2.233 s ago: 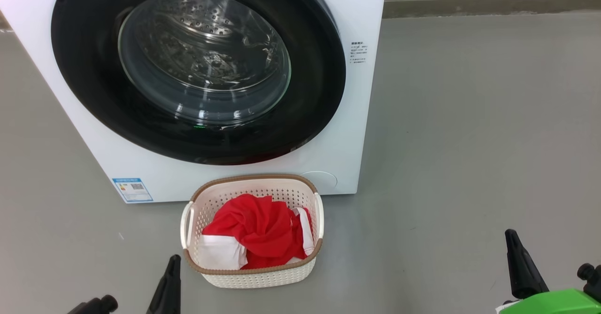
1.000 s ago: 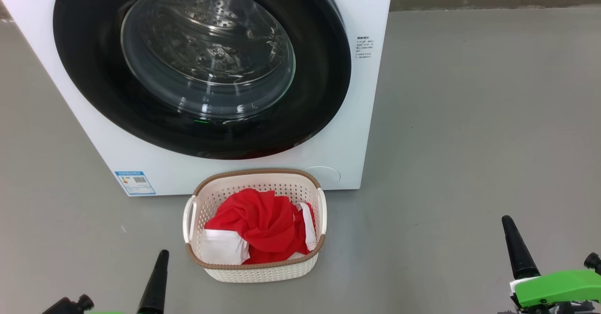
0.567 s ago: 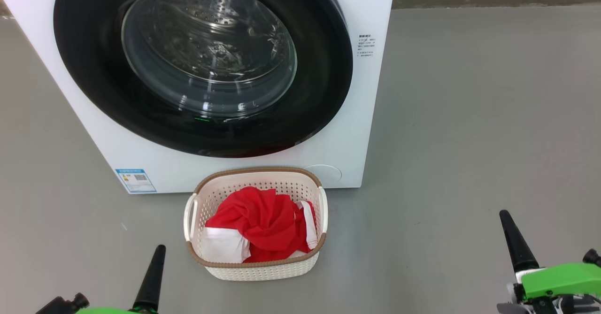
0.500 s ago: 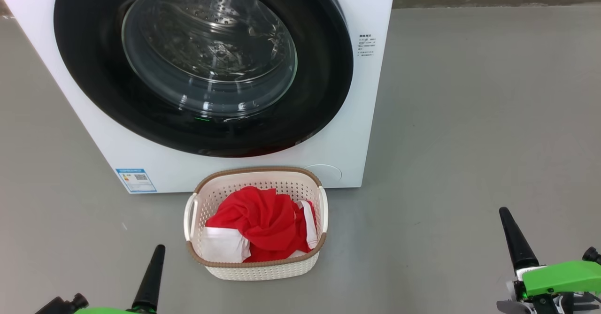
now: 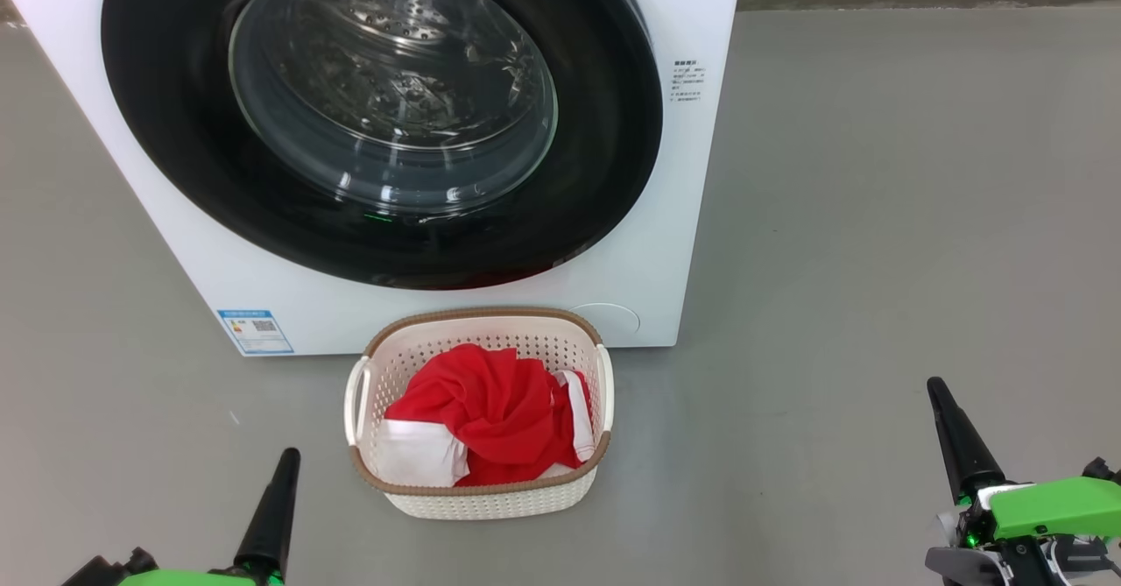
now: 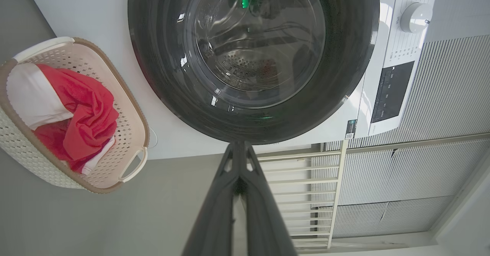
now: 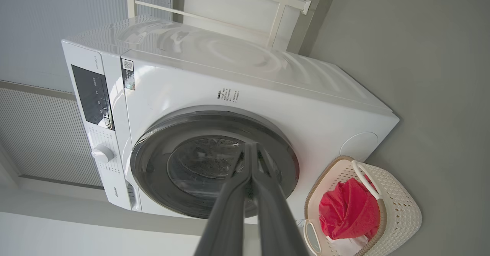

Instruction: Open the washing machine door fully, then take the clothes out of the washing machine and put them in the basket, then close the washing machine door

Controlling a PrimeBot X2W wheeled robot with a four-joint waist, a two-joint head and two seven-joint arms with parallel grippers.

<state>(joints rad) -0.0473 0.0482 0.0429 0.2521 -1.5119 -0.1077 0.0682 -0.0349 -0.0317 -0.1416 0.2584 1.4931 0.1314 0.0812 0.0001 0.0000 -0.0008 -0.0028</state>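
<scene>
Head view: door [image 5: 385, 113] shut on washer [image 5: 666, 244]; drum looks empty thru glass. Clothes [image 5: 490, 411] in basket [image 5: 490, 503], on floor just in front. Left tool [image 5: 285, 465] & right tool [image 5: 939, 393] clenched, empty, clear of basket. Task not done, clothes still to load.

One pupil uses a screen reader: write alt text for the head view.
A white washer with its black door shut stands on a grey floor, and a cream basket before it holds red and white clothes. The left gripper and right gripper, both shut, point up from the lower corners.
</scene>
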